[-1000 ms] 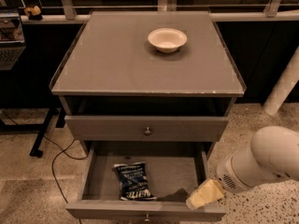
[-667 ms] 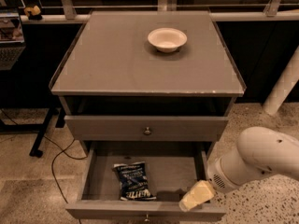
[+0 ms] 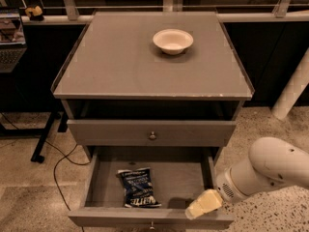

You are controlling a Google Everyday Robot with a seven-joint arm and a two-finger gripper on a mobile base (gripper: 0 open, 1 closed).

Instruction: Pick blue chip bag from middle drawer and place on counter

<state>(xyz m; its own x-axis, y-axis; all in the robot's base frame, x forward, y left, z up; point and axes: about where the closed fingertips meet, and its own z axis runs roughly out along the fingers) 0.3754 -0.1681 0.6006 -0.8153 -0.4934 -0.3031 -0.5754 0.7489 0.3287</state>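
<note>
The blue chip bag (image 3: 139,187) lies flat on the left side of the open middle drawer (image 3: 186,178). The end effector (image 3: 203,204) is at the drawer's front right corner, apart from the bag. I cannot tell if it is wide or narrow. It should go left until it is over the bag, then come down slowly without bumping the drawer wall. Since a second ago it has slid a little left, toward the bag

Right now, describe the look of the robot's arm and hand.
The arm is a smooth, off-white shell with rounded joints and a small dotted grille near the wrist. The hand, at the front edge of the middle drawer, is a pale yellowish blocky wedge. No cables show.
</note>
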